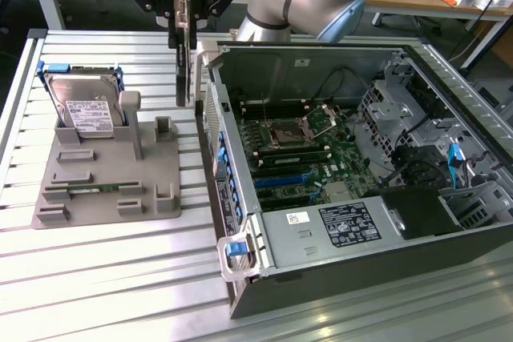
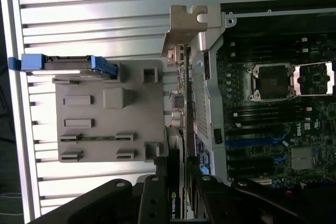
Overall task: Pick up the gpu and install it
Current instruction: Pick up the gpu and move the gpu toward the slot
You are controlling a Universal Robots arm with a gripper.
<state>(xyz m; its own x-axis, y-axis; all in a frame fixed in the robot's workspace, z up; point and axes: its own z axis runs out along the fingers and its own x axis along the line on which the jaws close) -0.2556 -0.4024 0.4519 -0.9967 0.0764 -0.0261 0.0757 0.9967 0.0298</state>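
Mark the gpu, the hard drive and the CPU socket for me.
gpu (image 1: 183, 78): exterior view, lower part of the dark card.
hard drive (image 1: 88, 112): exterior view, white label.
CPU socket (image 1: 287, 132): exterior view, socket centre.

1. Bright light is glaring off the table (image 1: 112, 286) slats, lower left of the exterior view.
2. The case (image 1: 321, 66) interior is lying in shade.
3. Wrist view: slats are washing out white.

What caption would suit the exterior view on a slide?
End effector holds the gpu upright between the grey parts stand and the open computer case.
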